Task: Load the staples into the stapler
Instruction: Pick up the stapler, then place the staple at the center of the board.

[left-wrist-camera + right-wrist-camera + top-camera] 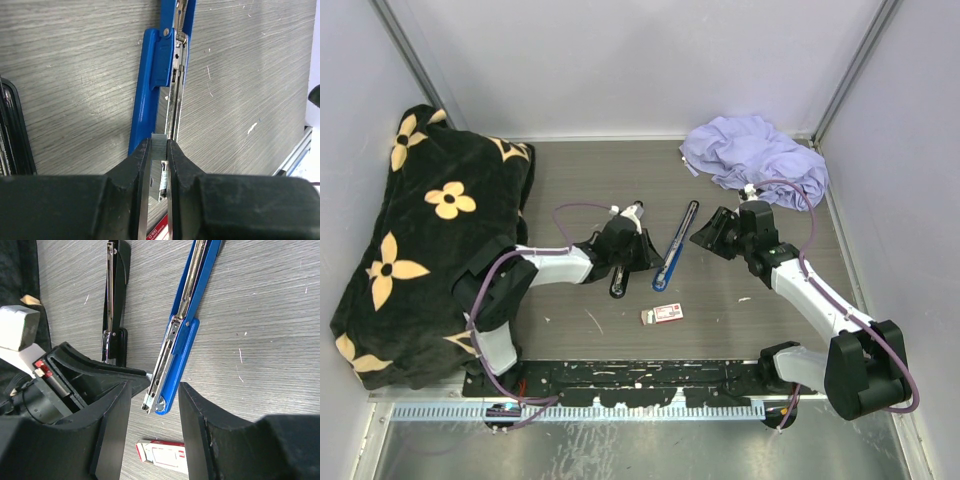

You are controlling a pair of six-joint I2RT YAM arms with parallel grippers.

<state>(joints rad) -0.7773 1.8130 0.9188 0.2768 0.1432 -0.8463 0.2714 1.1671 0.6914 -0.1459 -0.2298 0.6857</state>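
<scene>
Pinching a staple strip [159, 139], your left pincer [159, 146] hovers over the open blue stapler [150, 85], ready for loading; right pincer [165, 390] hangs spread.

Left arm [545, 265] and right arm [815, 292] share white links between bulky black joints; thin purple cables [578, 204] loop along both; left gripper [159, 147] has matte black fingers [125, 180] with steel-grey inner faces; right gripper [160, 390] is black, blocky.
</scene>
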